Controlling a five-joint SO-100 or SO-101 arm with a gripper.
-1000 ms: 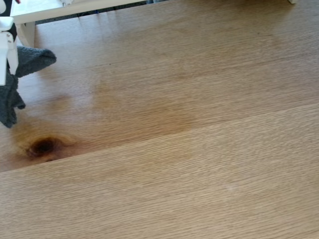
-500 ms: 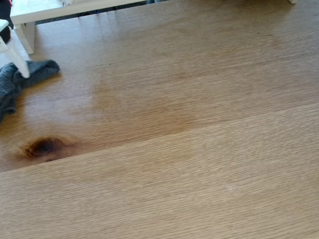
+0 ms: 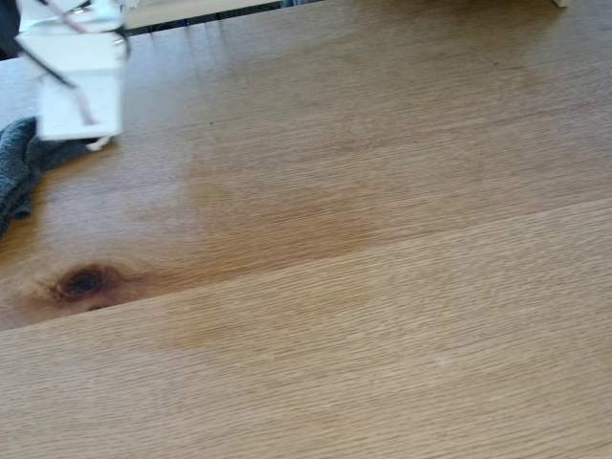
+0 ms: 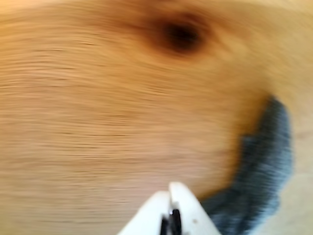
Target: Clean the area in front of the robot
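The oak tabletop carries a dark knot and a darker stained patch. A white block of my arm, with red and black wires, hangs at the upper left over the right end of a grey cloth that lies on the wood. The wrist view is blurred. There my gripper points at the table from the bottom edge, its white jaws pressed together with nothing between the tips. The grey cloth lies just to their right, and the knot is ahead.
A strip of the white stand shows along the top edge of the fixed view.
The cloth, hanging from the jaws a second ago, now lies flat on the table. My arm has swung right into the fixed view, covering the cloth's right end.
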